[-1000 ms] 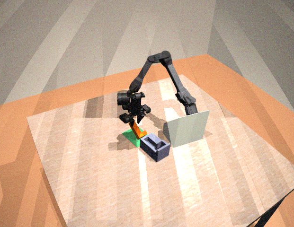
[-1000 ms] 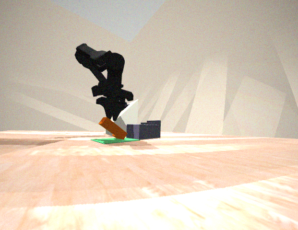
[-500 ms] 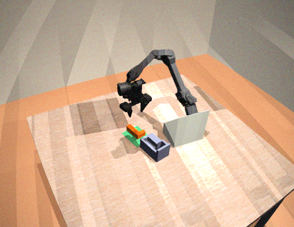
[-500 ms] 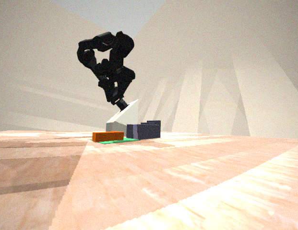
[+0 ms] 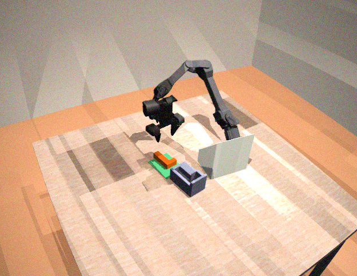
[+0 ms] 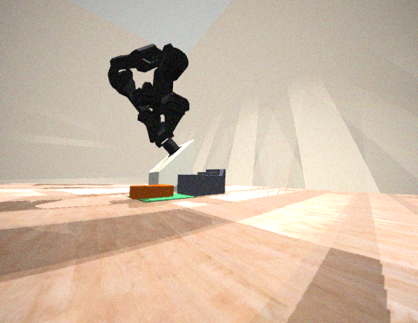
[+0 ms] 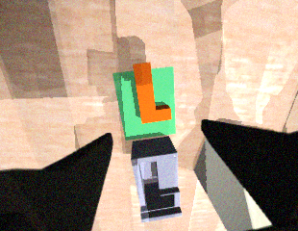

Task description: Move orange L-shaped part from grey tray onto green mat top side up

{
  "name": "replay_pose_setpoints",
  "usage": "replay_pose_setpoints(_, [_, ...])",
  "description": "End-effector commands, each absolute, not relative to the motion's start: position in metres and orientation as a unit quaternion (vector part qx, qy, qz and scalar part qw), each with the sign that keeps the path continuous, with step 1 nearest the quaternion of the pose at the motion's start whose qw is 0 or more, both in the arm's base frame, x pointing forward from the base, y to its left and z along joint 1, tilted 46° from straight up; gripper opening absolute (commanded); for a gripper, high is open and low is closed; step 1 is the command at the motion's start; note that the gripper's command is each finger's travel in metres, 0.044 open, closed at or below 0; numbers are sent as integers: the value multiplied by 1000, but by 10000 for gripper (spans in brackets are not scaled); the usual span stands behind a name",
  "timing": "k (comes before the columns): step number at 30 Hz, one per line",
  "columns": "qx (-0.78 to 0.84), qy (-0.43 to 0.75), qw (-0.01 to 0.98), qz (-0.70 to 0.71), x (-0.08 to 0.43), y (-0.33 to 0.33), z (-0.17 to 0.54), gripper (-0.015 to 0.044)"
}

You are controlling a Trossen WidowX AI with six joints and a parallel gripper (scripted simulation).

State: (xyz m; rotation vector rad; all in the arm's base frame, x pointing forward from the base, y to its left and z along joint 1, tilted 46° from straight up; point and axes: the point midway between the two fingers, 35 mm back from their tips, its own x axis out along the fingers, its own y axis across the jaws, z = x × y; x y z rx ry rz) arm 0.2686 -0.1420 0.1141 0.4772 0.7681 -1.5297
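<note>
The orange L-shaped part (image 5: 165,160) (image 6: 151,192) (image 7: 146,101) lies flat on the green mat (image 5: 162,172) (image 6: 167,198) (image 7: 163,84). Its long arm points away from the tray and its end reaches the mat's far edge. Its short foot is near the tray side. The grey tray (image 5: 181,184) (image 6: 200,186) (image 7: 168,166) stands beside the mat, its L-shaped pocket empty. My gripper (image 5: 165,138) (image 7: 157,131) is open wide and empty, above and clear of the part.
A pale upright panel (image 5: 231,157) (image 6: 184,165) (image 7: 218,178) stands near the tray, between it and the arm's base. The arm arches high over the table behind the mat.
</note>
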Motion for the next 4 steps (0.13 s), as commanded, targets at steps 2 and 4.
replay_pose_setpoints(2, [207, 337, 631, -668, 268, -142, 114, 400])
replay_pose_setpoints(4, [207, 337, 631, -668, 268, -142, 114, 400])
